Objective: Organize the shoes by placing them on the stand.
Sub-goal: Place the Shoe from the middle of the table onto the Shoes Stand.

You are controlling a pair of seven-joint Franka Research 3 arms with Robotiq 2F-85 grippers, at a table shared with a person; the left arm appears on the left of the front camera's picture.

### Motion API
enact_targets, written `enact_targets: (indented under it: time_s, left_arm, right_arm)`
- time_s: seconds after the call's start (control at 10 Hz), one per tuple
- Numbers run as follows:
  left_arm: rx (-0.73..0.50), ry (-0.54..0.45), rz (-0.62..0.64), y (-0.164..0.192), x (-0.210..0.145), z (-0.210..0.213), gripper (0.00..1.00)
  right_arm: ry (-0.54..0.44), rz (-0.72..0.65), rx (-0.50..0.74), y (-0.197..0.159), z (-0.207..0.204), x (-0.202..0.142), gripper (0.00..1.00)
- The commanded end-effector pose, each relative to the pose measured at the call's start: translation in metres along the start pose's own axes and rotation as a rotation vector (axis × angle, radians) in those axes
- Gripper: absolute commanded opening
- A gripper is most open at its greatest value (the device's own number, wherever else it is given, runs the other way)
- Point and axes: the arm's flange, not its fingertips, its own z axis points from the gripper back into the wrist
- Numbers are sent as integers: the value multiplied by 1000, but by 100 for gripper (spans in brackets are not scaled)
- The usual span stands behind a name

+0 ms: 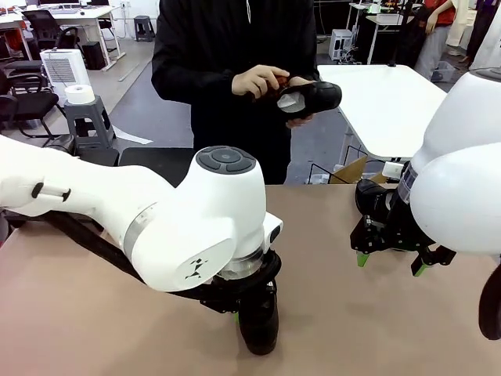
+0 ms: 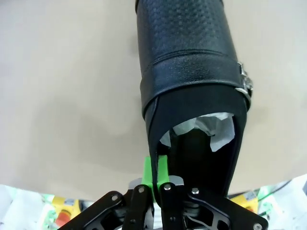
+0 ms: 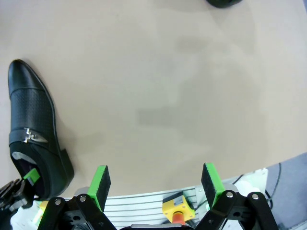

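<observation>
Three shoes we can count for sure: one shoe [image 1: 313,98] held up in the person's hands [image 1: 258,81] beyond the table's [image 1: 352,329] far edge, another on the table behind our right gripper, the third shoe [image 2: 187,62] resting on the table at our side. Our left gripper [image 2: 156,173] points down at the table, clamped on that shoe's heel rim. Our right gripper [image 1: 391,264] hangs well above the table, jaws apart, holding nothing.

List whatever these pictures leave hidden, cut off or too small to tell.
Front view: the left arm's wrist covers most of the shoe pinched by the left gripper.
Front view: a dark object is cut by the right edge; unidentifiable.
Right wrist view: a dark shape is cut by the top edge.
Front view: what the person's hand holds against the raised shoe is too small to tell.
</observation>
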Motion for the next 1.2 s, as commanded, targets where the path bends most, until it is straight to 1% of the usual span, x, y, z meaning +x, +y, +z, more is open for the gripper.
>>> enact_targets:
  time_s: [0.0,0.1,0.2,0.3,0.4,0.5,0.6,0.9,1.0,1.1]
  left_arm:
    - [-52,-40,-83,39,-8,76,0]
    - [-98,-88,-110,67,-3,110,0]
    - [-41,-136,-146,97,5,134,0]
    - [16,-197,-150,127,21,148,0]
    - [66,-188,-183,162,46,154,0]
    - [84,-208,-163,188,64,158,0]
    - [16,-161,-155,131,20,161,0]
    - [16,-161,-155,131,20,161,0]
    - [44,-156,-168,147,26,158,0]
    - [123,-256,-161,175,42,168,0]
  right_arm:
    - [2,11,12,-2,2,2,100]
    - [2,11,12,-2,2,2,100]
    - [2,11,12,-2,2,2,100]
    - [2,11,12,-2,2,2,100]
    - [2,11,12,-2,2,2,100]
    - [2,11,12,-2,2,2,100]
    - [2,11,12,-2,2,2,100]
    - [2,11,12,-2,2,2,100]
    - [2,11,12,-2,2,2,100]
    - [2,11,12,-2,2,2,100]
